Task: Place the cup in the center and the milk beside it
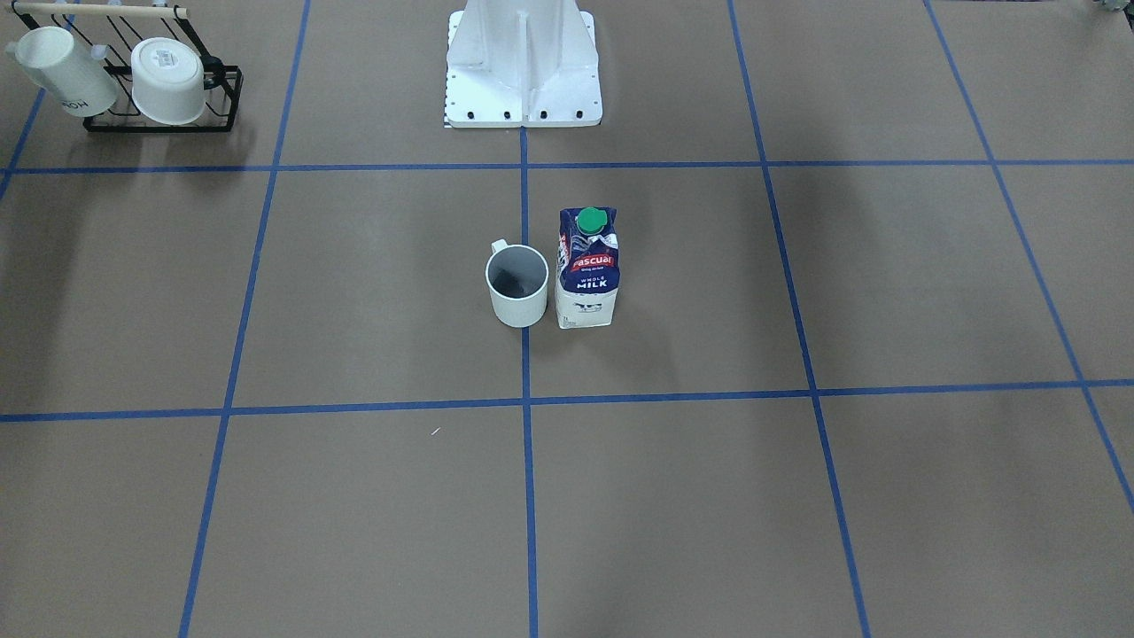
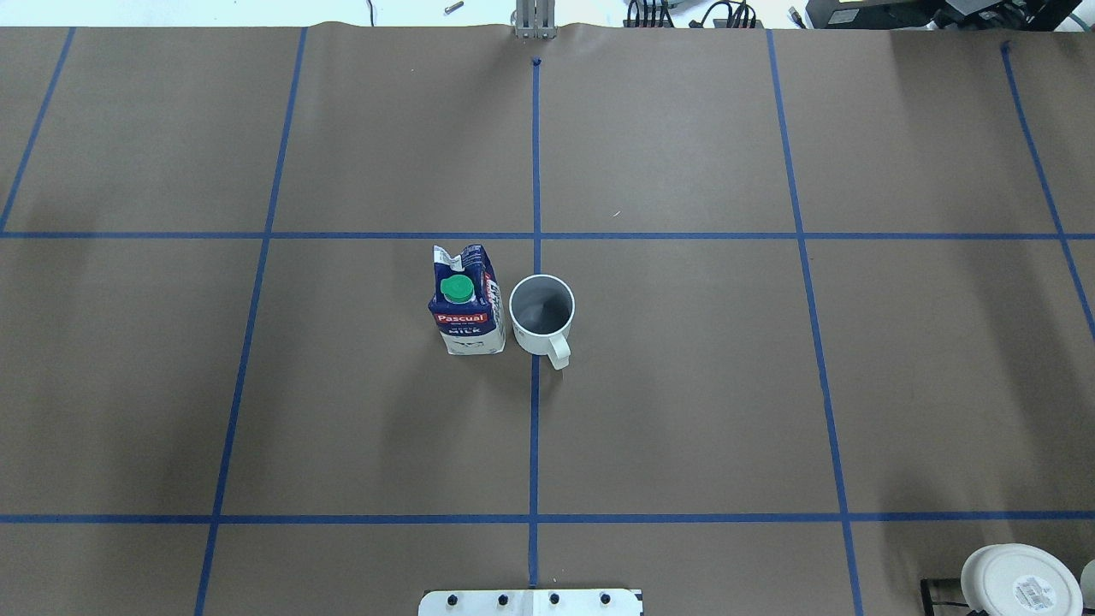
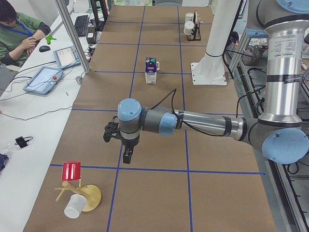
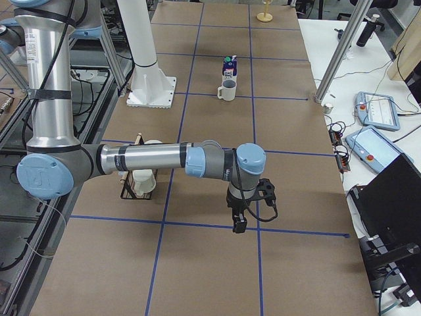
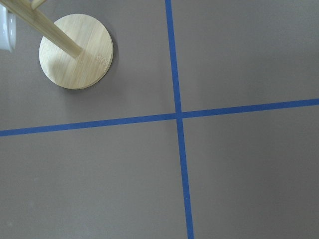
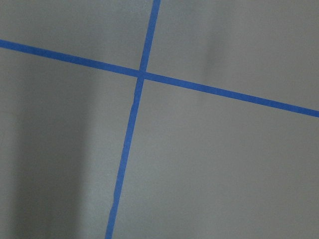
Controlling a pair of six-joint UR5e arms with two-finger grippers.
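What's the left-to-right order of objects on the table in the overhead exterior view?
Tall navy-and-white milk carton with a green screw cap → white cylindrical mug with a dark grey inside → pale round mug base with a sticker, at the bottom right corner.

Showed the cup (image 2: 541,315), white with a dark grey inside, upright on the vertical blue tape line (image 2: 534,428) in the center (image 2: 650,385), handle toward the robot's side. Showed the milk (image 2: 466,312), a navy-and-white carton with a green cap, upright just beside it, on the robot's left.
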